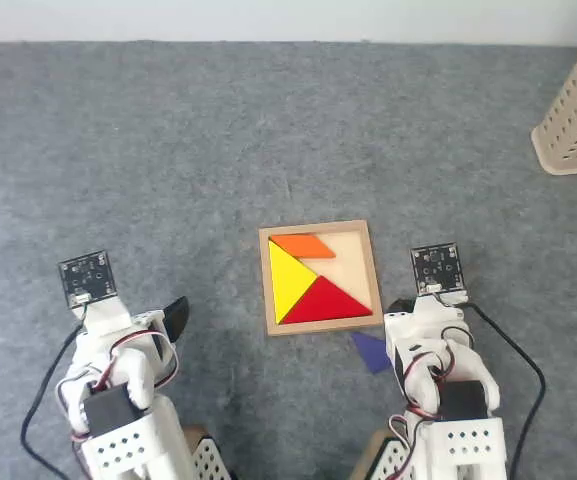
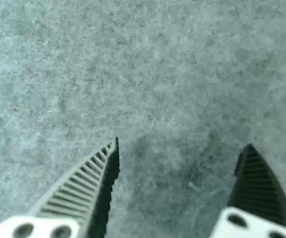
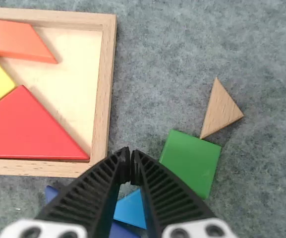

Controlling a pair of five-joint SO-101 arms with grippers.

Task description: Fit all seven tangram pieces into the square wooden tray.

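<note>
wooden tray (image 3: 108, 74) holds three flat pieces (image 3: 28, 129); four lie on grey carpet (image 3: 182, 49). left gripper (image 2: 182, 144) gapes empty; right gripper (image 3: 131, 151) closed, empty.

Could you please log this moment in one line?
tray: orange parallelogram, yellow triangle, red triangle seated | loose: green square, tan triangle, blue piece, purple piece | left jaws: open over carpet | right jaws: shut by tray

No legible text, no labels, no brand marks, no numbers, no signs anywhere in view
</note>
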